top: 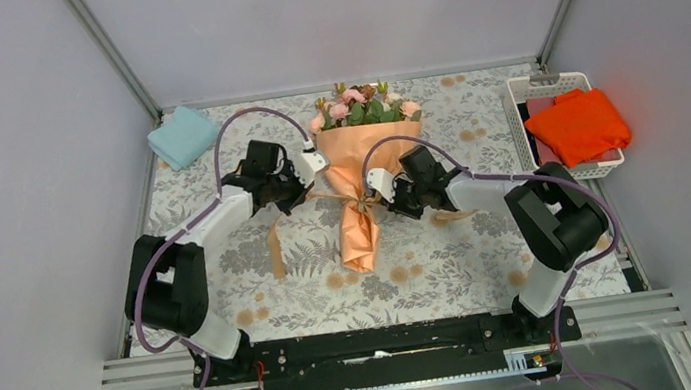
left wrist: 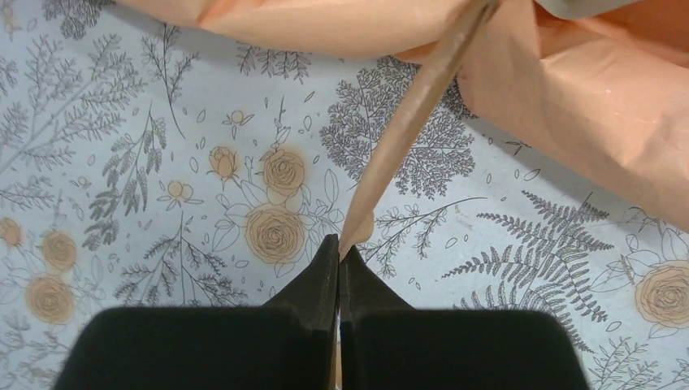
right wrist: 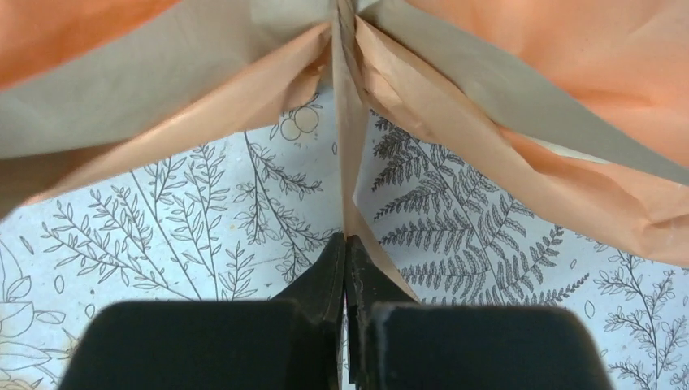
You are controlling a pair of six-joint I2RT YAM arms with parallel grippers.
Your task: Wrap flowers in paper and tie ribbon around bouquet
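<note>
The bouquet lies at the middle of the surface, flowers toward the far edge, ribbon round its waist. Folded cloth in the far left corner; basket holding a loose cloth at the right edge.

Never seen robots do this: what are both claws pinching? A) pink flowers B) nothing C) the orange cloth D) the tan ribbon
D: the left gripper and the right gripper are each shut on a strand of the ribbon running to the bouquet.

Paper hides the stems of the flowers.
</note>
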